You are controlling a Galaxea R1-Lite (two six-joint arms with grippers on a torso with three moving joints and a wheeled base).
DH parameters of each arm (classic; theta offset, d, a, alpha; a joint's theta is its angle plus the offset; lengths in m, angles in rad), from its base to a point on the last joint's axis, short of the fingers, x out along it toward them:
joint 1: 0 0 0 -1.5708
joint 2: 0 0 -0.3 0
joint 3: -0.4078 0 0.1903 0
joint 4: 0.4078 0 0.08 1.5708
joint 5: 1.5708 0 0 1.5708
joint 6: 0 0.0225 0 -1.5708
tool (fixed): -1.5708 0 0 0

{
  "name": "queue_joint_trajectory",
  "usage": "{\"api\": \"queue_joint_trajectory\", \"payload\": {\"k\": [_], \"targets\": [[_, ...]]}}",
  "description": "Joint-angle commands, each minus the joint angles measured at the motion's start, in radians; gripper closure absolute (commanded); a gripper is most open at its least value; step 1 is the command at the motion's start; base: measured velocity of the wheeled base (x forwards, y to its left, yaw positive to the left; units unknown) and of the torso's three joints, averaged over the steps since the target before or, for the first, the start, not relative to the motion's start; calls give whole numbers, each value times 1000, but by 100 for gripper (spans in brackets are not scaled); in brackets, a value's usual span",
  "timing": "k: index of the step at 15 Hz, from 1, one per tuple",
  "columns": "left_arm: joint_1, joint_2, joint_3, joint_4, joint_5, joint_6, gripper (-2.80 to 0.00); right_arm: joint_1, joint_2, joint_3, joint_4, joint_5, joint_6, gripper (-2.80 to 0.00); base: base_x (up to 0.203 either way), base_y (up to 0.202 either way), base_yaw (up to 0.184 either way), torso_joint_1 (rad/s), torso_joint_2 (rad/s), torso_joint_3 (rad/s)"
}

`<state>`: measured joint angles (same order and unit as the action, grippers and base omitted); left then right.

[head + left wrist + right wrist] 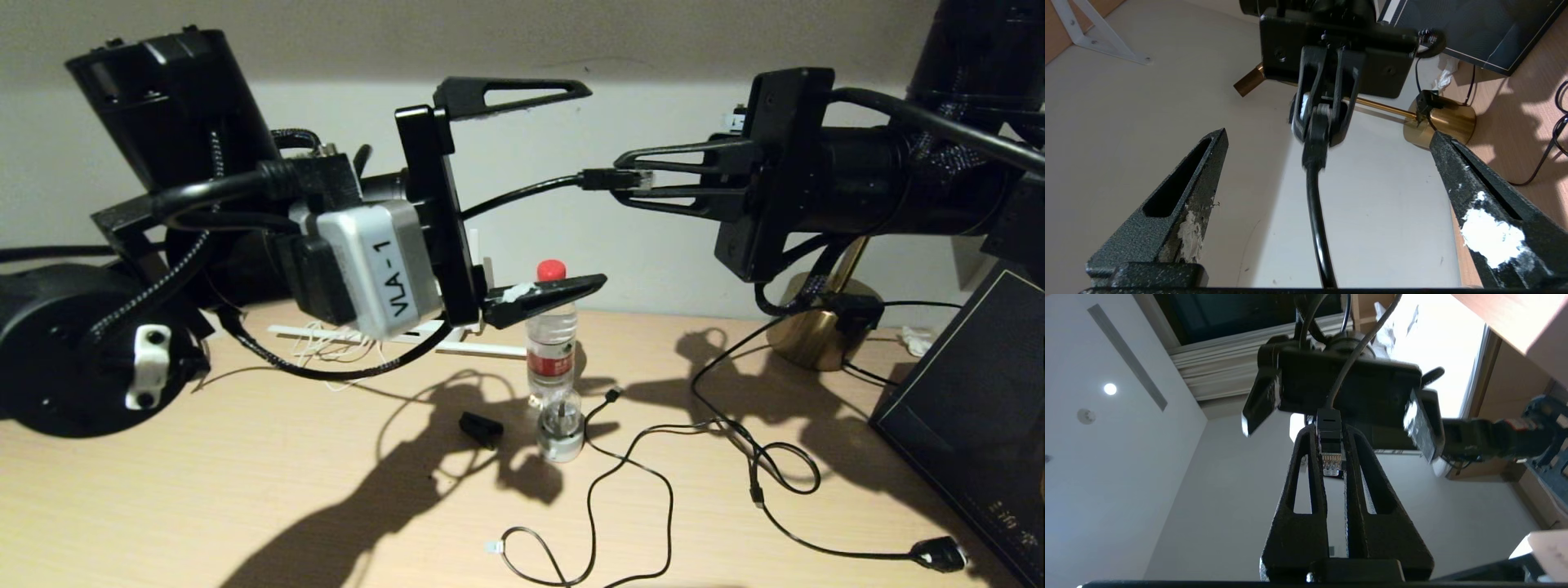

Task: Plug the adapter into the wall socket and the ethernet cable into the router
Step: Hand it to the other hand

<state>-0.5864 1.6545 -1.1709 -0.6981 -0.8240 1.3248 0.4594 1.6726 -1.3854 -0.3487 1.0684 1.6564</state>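
My right gripper [627, 180] is raised above the table and shut on the clear clip connector of the ethernet cable [1329, 457]. The black cable [522, 193] runs from there leftwards between the fingers of my left gripper [594, 184], which faces it, open wide and touching nothing. In the left wrist view the cable [1315, 204] passes midway between the two fingers [1208, 163]. The router [490, 349] shows only as white strips and antennas behind the left gripper. The adapter and the wall socket are hidden; a thin white cord [331, 351] lies by the router.
A water bottle with a red cap [551, 327] stands mid-table over a clear glassy object [560, 429], with a small black piece [480, 429] beside them. Thin black cables [629, 478] loop across the front, one ending in a black plug [939, 554]. A brass lamp base [816, 327] and a dark box [971, 408] stand at the right.
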Motion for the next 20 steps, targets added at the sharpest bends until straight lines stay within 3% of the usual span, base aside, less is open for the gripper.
{"api": "queue_joint_trajectory", "payload": {"k": [1,8,20], "targets": [[0,4,0,-4,-4,7,-280,1,-22,25,-1,8,13,0,0,0,0,0,0,0],[2,11,2,-32,-4,4,-280,-5,-40,74,-3,51,11,0,0,0,0,0,0,0],[-18,-2,51,-37,-3,5,-280,-1,-30,74,-1,47,10,0,0,0,0,0,0,0]]}}
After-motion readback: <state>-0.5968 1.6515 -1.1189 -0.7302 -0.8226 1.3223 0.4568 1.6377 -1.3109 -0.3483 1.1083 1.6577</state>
